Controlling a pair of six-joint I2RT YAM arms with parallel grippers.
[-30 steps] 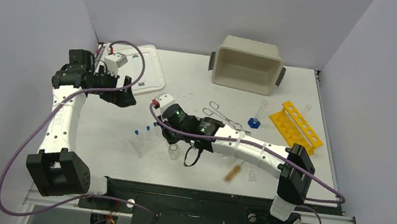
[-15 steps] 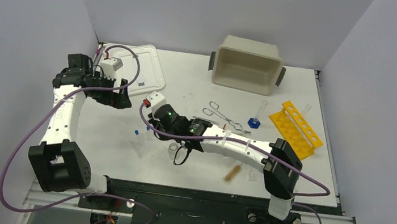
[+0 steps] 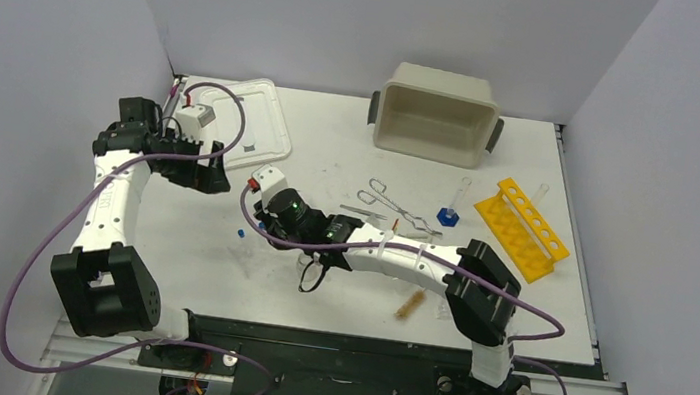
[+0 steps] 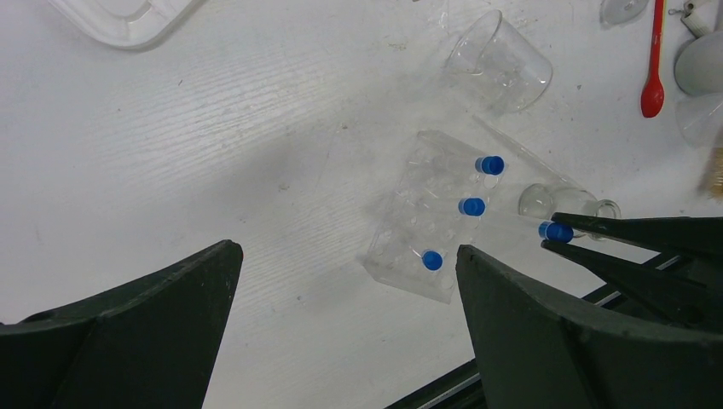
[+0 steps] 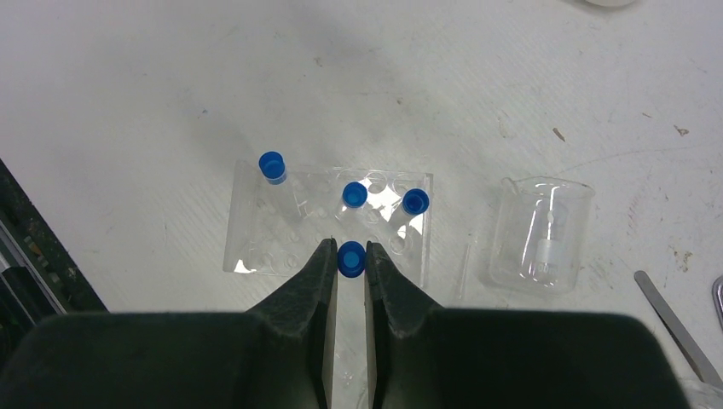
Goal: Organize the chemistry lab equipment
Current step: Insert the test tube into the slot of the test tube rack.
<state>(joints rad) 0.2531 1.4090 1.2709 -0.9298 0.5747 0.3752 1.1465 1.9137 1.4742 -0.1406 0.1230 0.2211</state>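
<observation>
My right gripper (image 5: 350, 258) is shut on a blue-capped clear tube (image 5: 350, 258), held upright just above the near edge of a clear tube rack (image 5: 256, 239). Three more blue-capped tubes stand in that rack (image 4: 401, 247). The left wrist view shows the held tube's cap (image 4: 556, 231) between the right fingertips. My left gripper (image 4: 345, 256) hangs wide open above bare table left of the rack, holding nothing. From above, the right gripper (image 3: 261, 230) covers most of the rack, and the left gripper (image 3: 213, 171) is up and to the left.
A glass beaker (image 5: 546, 234) stands right of the rack. Another beaker (image 4: 499, 60) and a red spatula (image 4: 654, 60) lie farther off. Metal forceps (image 3: 396, 203), a brush (image 3: 410, 304), a yellow rack (image 3: 522, 227), the beige tub (image 3: 437, 113) and its white lid (image 3: 254, 125) surround the middle.
My right arm has swung left, carrying the blue-capped tube over to the clear rack. The left gripper has drifted slightly left and stays open.
</observation>
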